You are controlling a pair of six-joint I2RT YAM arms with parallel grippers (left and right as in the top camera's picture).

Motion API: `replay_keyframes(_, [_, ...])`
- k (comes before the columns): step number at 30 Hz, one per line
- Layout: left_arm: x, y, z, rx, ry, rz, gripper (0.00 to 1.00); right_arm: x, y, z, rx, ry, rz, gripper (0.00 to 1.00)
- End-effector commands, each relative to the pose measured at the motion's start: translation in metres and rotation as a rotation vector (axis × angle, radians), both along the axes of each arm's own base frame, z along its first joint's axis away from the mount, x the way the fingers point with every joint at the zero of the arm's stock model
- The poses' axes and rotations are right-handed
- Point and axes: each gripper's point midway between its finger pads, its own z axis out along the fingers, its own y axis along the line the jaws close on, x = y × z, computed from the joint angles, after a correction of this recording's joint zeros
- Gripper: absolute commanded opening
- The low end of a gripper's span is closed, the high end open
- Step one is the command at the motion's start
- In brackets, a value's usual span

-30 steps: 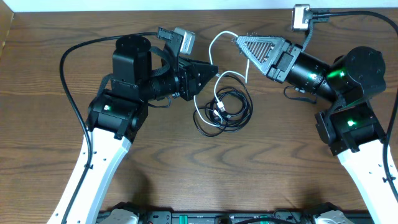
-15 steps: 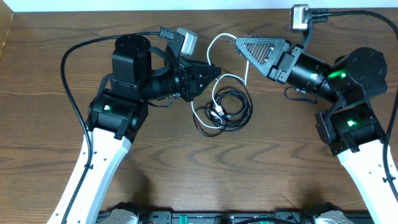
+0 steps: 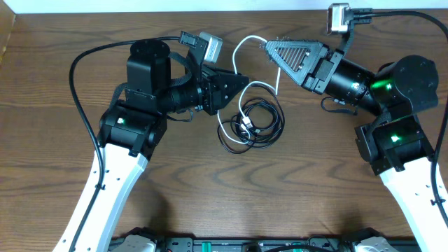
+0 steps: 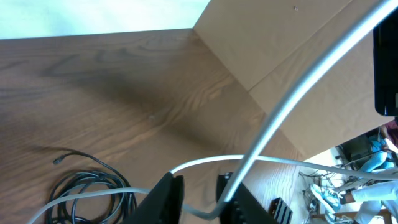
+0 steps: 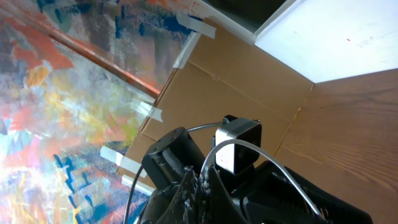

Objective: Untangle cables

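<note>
Overhead: cables sit upper centre of the table (image 3: 210, 189), between the two arms. The black cables (image 3: 269, 120) lie coiled flat on the wood, just below the left gripper (image 3: 239, 80). The white cable (image 3: 236, 50) loops up from that coil past the left gripper tip, then arcs over to the right gripper (image 3: 268, 45) at upper centre. Finger gaps can't be read from this view.

Left wrist adds the gap. Its fingers (image 4: 166, 194) at bottom centre are slightly apart. The white cable runs down from the upper right, goes through the gap against the right-of-frame finger, bends, and exits lower left. A second white strand crosses just above the fingertips. Gap looks wider than the cable, no clear pinch. Black coil is at lower left on the wood, cardboard panel (image 4: 311, 43) at upper right.

Right wrist: fingers at bottom centre are pressed together with the white cable coming out from between them and arcing right. The table is only a wedge at right.
</note>
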Motion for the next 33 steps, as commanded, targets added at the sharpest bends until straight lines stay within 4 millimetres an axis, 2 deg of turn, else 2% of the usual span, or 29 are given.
replay_keyframes(1, [0.0, -0.002, 0.001, -0.006, 0.006, -0.007, 0.19, 0.0, -0.002, 0.005, 0.008, -0.002, 0.001, 0.01])
replay_keyframes(2, [0.0, -0.002, 0.001, -0.006, 0.006, -0.007, 0.19, 0.0, -0.002, 0.005, 0.008, -0.003, 0.001, 0.01])
replay_keyframes(4, [0.0, -0.002, 0.001, -0.005, 0.006, -0.007, 0.08, 0.0, -0.002, 0.005, 0.008, -0.003, 0.001, 0.01])
replay_keyframes(9, [0.009, 0.003, -0.001, 0.017, -0.002, 0.047, 0.08, 0.001, -0.002, 0.001, -0.014, -0.02, -0.005, 0.01])
replay_keyframes(13, [0.024, 0.018, 0.004, 0.021, 0.005, 0.173, 0.07, 0.011, -0.009, -0.019, -0.077, 0.015, -0.045, 0.01])
replay_keyframes(18, [0.031, 0.033, 0.039, -0.027, -0.071, 0.228, 0.07, 0.024, -0.027, -0.05, -0.146, 0.126, -0.099, 0.01])
replay_keyframes(20, [0.032, 0.04, 0.06, -0.053, -0.103, 0.251, 0.07, 0.027, -0.032, -0.06, -0.173, 0.15, -0.114, 0.01])
replay_keyframes(22, [0.031, 0.047, 0.09, -0.086, -0.154, 0.271, 0.08, 0.029, -0.038, -0.073, -0.214, 0.176, -0.129, 0.01])
replay_keyframes(26, [0.024, 0.05, 0.132, -0.121, -0.251, 0.271, 0.07, 0.035, -0.049, -0.093, -0.258, 0.248, -0.186, 0.01])
replay_keyframes(30, [0.018, 0.051, 0.16, -0.149, -0.325, 0.269, 0.07, 0.038, -0.055, -0.107, -0.294, 0.294, -0.226, 0.01])
replay_keyframes(33, [0.016, 0.051, 0.172, -0.176, -0.346, 0.271, 0.08, 0.037, -0.055, -0.112, -0.318, 0.286, -0.222, 0.04])
